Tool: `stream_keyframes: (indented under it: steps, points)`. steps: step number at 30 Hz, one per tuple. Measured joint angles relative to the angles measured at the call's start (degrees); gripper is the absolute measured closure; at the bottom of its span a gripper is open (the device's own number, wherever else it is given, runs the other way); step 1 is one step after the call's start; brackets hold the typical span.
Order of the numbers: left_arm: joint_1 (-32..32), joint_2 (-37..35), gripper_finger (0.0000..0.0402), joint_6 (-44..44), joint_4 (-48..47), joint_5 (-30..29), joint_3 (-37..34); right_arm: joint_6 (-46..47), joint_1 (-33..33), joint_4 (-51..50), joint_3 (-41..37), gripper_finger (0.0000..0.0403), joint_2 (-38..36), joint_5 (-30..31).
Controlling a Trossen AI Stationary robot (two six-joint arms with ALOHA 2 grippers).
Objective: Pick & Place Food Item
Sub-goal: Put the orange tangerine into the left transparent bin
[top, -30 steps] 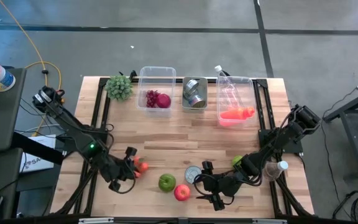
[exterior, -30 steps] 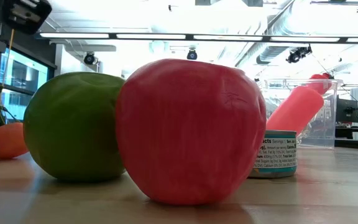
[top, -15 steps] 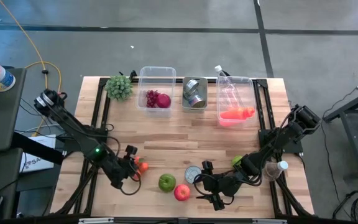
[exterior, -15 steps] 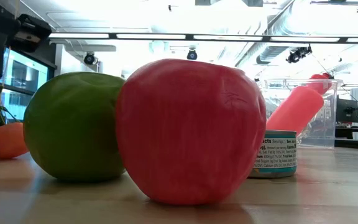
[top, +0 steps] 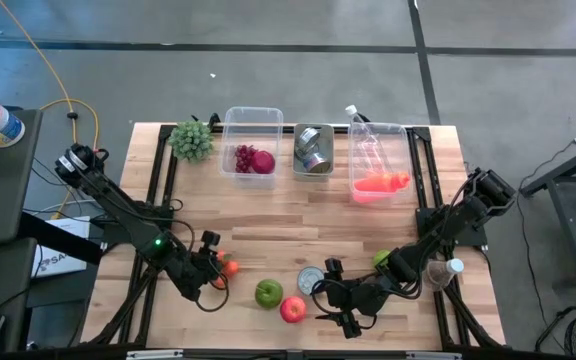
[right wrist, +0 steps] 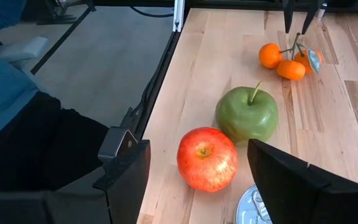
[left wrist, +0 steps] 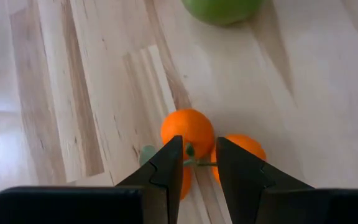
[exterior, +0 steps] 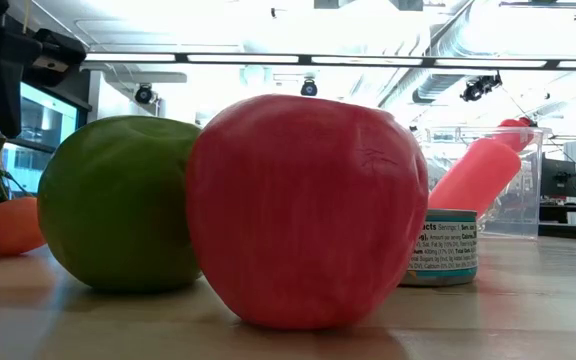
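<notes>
Your left gripper (left wrist: 193, 163) has its jaws narrowly open astride the stem of the orange cluster (left wrist: 189, 132) lying on the worktop (left wrist: 92, 93), so close them squarely on it before you lift.

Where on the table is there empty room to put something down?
The widest bare wood lies mid-table, between the three bins at the back and the fruit at the front. It is crowded along the front edge: oranges under the left pincer, green apple, red apple, can and right pincer.
</notes>
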Motion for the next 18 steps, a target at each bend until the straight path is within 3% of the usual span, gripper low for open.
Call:
stream_keyframes:
  steps: [18]
  points:
    - [-0.10,4.70,0.0312,-2.07,-0.56,-1.08,0.00,0.23,0.00,-0.03,-0.01,0.0145,0.00,0.01]
